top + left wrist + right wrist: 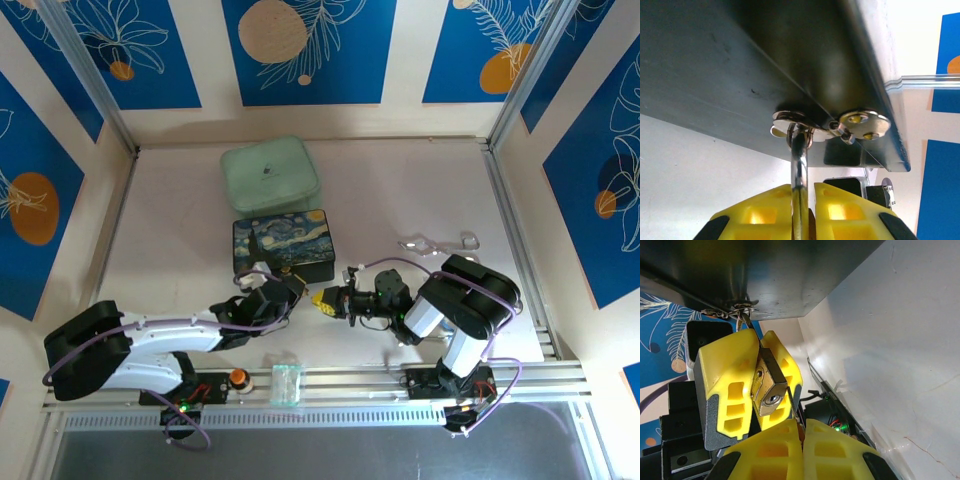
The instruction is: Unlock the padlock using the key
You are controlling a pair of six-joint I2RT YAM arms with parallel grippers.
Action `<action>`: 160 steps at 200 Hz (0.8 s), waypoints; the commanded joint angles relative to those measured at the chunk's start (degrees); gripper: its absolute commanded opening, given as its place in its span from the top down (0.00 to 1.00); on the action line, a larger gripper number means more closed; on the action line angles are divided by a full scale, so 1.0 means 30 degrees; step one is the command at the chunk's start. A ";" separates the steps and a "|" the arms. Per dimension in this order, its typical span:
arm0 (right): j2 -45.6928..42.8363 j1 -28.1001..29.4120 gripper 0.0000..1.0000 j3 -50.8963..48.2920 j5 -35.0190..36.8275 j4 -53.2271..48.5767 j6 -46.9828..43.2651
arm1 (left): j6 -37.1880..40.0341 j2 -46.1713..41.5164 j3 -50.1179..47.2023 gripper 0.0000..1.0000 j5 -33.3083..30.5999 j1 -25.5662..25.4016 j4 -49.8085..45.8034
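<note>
Brass-coloured padlock (769, 390), its silver shackle (799, 165) hooked through the metal latch (790, 119) of the dark painted box (715, 60), sits clamped in the left gripper (801, 195); right gripper (802, 440) pressed together just beside it.

Painted box (285, 245) and green tub (270, 178) ahead; open table (400, 190) rightward.

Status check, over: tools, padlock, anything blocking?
Left tool shut on padlock, shackle through box latch. Right tool shut, close to keyhole. Keyhole unobstructed.
</note>
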 commanded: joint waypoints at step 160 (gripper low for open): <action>-0.0898 -0.0425 1.00 -0.0111 0.0402 0.0642 -0.0321 | 0.0413 0.0896 0.0637 1.00 -0.0580 0.0117 -0.0632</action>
